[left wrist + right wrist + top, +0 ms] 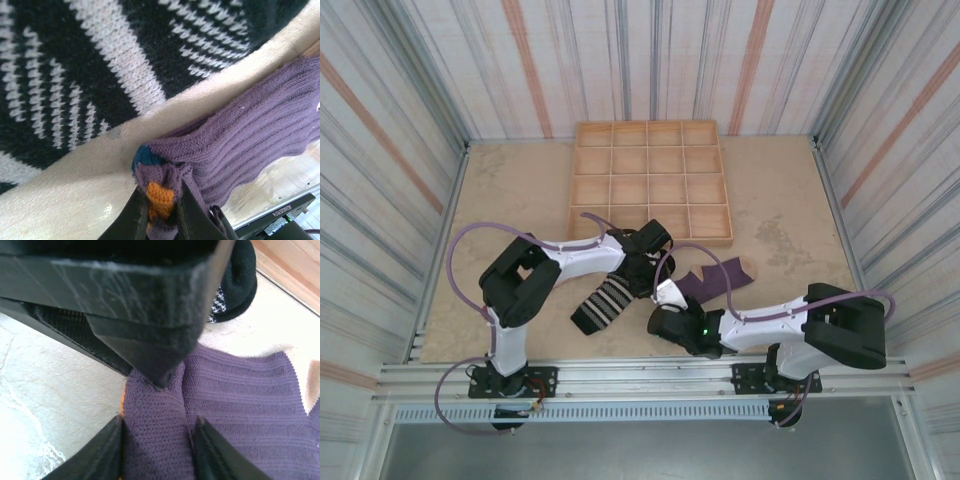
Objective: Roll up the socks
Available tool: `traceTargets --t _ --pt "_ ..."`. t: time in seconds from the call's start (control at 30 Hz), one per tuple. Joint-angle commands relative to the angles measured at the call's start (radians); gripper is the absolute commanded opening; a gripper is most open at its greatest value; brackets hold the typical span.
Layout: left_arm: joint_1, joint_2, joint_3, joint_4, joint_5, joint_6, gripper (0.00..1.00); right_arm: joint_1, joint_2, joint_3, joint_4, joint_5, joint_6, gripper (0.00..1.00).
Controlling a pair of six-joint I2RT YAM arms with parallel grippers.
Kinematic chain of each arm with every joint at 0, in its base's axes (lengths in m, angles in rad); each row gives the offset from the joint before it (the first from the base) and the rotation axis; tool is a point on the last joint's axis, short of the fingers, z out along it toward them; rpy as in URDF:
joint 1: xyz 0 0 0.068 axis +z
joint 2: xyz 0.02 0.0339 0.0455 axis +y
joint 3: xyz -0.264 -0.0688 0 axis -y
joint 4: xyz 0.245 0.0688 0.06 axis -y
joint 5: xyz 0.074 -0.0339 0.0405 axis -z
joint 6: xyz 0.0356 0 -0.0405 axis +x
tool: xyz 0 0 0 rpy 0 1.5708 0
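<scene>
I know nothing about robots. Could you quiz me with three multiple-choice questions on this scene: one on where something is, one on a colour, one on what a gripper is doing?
1. Where is the wooden tray?
A) at the far end of the table
B) at the near edge
C) on the floor

2. What colours is the striped sock?
A) red and yellow
B) black and white
C) green and blue

3. What is the left gripper doing?
A) hanging wide open
B) pinching the purple sock
C) holding the tray

Answers:
1 A, the tray lies near the back wall.
2 B, its bands are black and white.
3 B, its fingers clamp purple fabric at an orange patch.
</scene>
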Motion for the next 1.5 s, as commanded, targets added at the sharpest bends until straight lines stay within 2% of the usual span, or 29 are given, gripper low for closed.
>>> traceTargets --t 0.0,0.07,0.13,0.2,0.23,0.27,0.33,0.5,0.63,0.8,0.93,1.07,1.2,1.47 --pt "0.006 -0.009 0.005 -0.021 0.027 0.006 0.00 0.001 0.028 -0.012 -0.064 0.024 0.067 0.28" --pt "0.009 -0.010 0.006 -0.021 0.027 0.008 0.00 0.001 0.021 -0.025 -0.052 0.006 0.085 0.14" --pt "0.011 -0.019 -0.003 -0.008 0.027 0.004 0.00 -0.004 -0.005 -0.054 -0.015 -0.040 0.096 0.07" --pt "0.010 -0.044 -0.029 0.039 0.018 -0.009 0.11 -0.026 -0.049 -0.095 0.041 -0.126 0.112 0.03" --pt "0.010 -0.062 -0.048 0.076 0.014 -0.018 0.21 -0.044 -0.079 -0.124 0.070 -0.177 0.123 0.01" --pt "0.010 -0.081 -0.065 0.111 0.011 -0.030 0.38 -0.066 -0.111 -0.152 0.097 -0.221 0.140 0.00" --pt "0.011 -0.114 -0.087 0.142 -0.006 -0.042 0.57 -0.124 -0.168 -0.210 0.154 -0.334 0.165 0.00" --pt "0.008 -0.176 -0.111 0.200 -0.042 -0.028 0.67 -0.312 -0.294 -0.309 0.233 -0.638 0.208 0.00" --pt "-0.003 -0.217 -0.143 0.242 -0.089 0.012 0.68 -0.503 -0.374 -0.351 0.241 -0.889 0.262 0.00" --pt "-0.040 -0.224 -0.168 0.233 -0.145 0.037 0.65 -0.706 -0.473 -0.408 0.261 -1.090 0.337 0.00" --pt "-0.068 -0.192 -0.183 0.285 -0.163 0.037 0.60 -0.864 -0.473 -0.442 0.268 -1.250 0.368 0.00" --pt "-0.094 -0.146 -0.153 0.324 -0.169 0.057 0.54 -0.939 -0.442 -0.452 0.263 -1.326 0.378 0.00" --pt "-0.121 -0.093 -0.115 0.345 -0.187 0.065 0.53 -1.009 -0.397 -0.471 0.302 -1.386 0.413 0.00" --pt "-0.147 -0.007 -0.094 0.428 -0.196 0.013 0.49 -1.051 -0.394 -0.485 0.290 -1.385 0.441 0.00"
